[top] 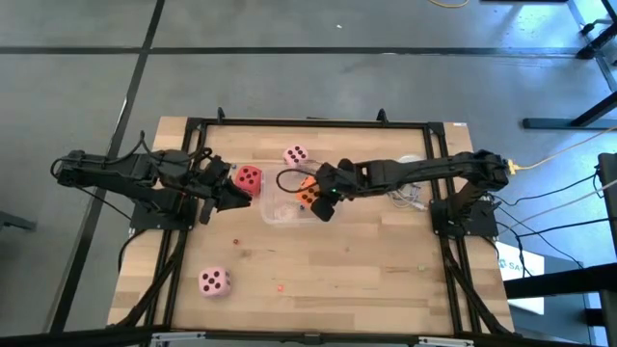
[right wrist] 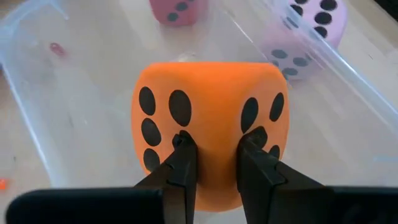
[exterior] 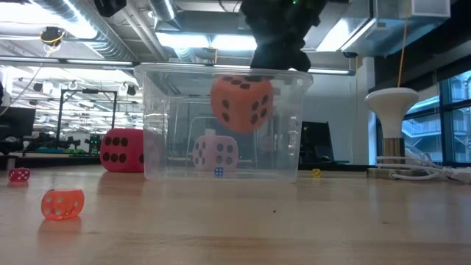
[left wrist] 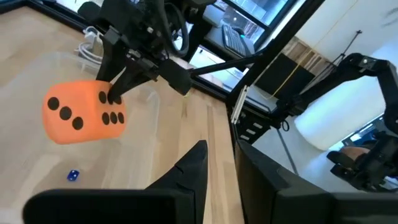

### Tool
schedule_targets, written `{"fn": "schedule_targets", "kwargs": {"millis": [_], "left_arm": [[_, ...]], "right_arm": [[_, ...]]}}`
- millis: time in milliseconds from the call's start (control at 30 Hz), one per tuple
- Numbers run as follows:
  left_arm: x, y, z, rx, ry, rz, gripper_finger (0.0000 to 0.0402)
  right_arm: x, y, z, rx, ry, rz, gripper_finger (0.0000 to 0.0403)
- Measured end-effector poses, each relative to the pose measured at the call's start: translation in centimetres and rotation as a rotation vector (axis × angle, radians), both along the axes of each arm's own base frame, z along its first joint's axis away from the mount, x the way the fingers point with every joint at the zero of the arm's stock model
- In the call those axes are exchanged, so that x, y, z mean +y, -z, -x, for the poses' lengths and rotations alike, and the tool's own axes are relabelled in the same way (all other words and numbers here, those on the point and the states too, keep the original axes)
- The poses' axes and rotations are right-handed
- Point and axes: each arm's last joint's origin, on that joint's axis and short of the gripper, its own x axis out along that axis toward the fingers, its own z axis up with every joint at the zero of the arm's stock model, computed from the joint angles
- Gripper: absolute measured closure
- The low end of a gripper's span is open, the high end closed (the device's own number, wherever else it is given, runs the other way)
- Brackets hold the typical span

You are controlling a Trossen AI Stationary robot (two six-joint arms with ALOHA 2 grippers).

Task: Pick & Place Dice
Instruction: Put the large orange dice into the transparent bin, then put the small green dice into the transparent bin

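On the counter (top: pixel 386 280), a pale pink die (top: pixel 214 281) lies near the front left. The left gripper (top: pixel 234 196) rests beside the red die (top: pixel 249 178), fingers nearly closed and holding nothing. The right gripper (right wrist: pixel 214 163) pinches the orange die (right wrist: pixel 208 130) above the clear tub (exterior: pixel 294 140).

Grey floor (top: pixel 289 77) around the wooden table (top: pixel 366 270); ceiling strip lights (exterior: pixel 184 40) beyond.

You've got open wood across the lower middle and lower right of the table (top: pixel 386 280). Mid-frame is crowded: the clear tub (top: pixel 289 204), right gripper (top: pixel 321 202) over it, red die (top: pixel 249 178) just left.
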Motion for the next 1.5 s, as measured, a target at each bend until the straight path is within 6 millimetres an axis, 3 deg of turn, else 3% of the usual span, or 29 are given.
{"fn": "schedule_targets", "kwargs": {"millis": [533,833,1000,1200,1500], "left_arm": [[0.09,0.05,-0.11,0.003,-0.033,-0.016,0.0325],[0.09,0.05,-0.1,0.0,-0.031,-0.031,0.0325],[0.09,0.05,-0.1,0.002,-0.033,-0.016,0.0325],[0.09,0.05,-0.1,0.002,-0.034,-0.015,0.0325],[0.09,0.05,-0.1,0.003,-0.033,-0.015,0.0325]], "right_arm": [[-1.08,-0.07,-0.03,0.006,-0.031,-0.004,0.0325],[-0.91,-0.03,-0.05,0.006,-0.068,-0.053,0.0205],[-0.84,-0.04,-0.04,0.007,-0.082,-0.06,0.0158],[-0.85,-0.05,-0.04,0.006,-0.076,-0.065,0.014],[-0.68,-0.79,-0.21,-0.015,-0.076,-0.112,0.0153]]}}
